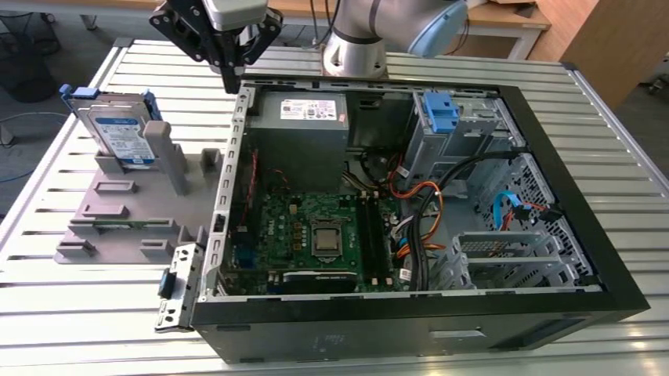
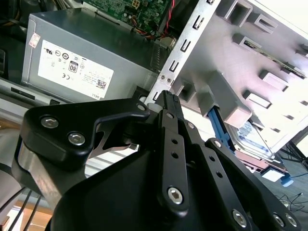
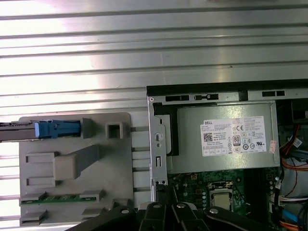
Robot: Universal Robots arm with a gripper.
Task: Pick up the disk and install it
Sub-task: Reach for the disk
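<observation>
Exterior view: my gripper [image 1: 231,78] hangs over the wall of the computer case [image 1: 238,157], beside the power supply [image 1: 303,110], fingers pressed together on nothing. The disk [image 1: 121,133] stands upright in the grey holder [image 1: 115,211], outside the case and well apart from my hand.

Second wrist view: my fingertips [image 2: 168,101] meet. The power supply is on one side of them and the disk [image 2: 251,136] on the other, past the holder's blocks.

First wrist view: the disk [image 3: 57,129] shows edge-on at the holder's far corner, well away from my hand.
</observation>
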